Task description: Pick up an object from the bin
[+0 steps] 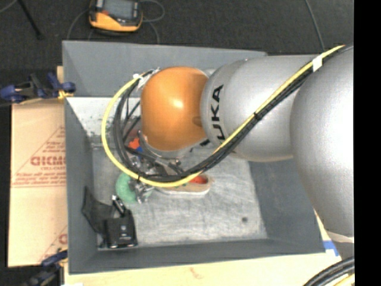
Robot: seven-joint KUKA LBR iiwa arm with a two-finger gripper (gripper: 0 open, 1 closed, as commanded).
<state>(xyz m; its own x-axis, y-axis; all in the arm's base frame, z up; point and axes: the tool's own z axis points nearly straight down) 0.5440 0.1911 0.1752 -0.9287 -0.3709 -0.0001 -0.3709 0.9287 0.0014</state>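
Observation:
My gripper pokes out from under the arm's orange cover, low over the left half of the bin. Directly to its left, touching or almost touching it, lies a small round green thing. A flat white thing with a red patch lies just right of the gripper, partly hidden by the arm. A black, angular thing with a strap-like tail rests in the bin's front left corner, below the gripper.
The arm with its orange cover and yellow and black cables hides the bin's middle and back. A small red-and-blue bit peeks out under the cables. Bare grey floor shows at the front right.

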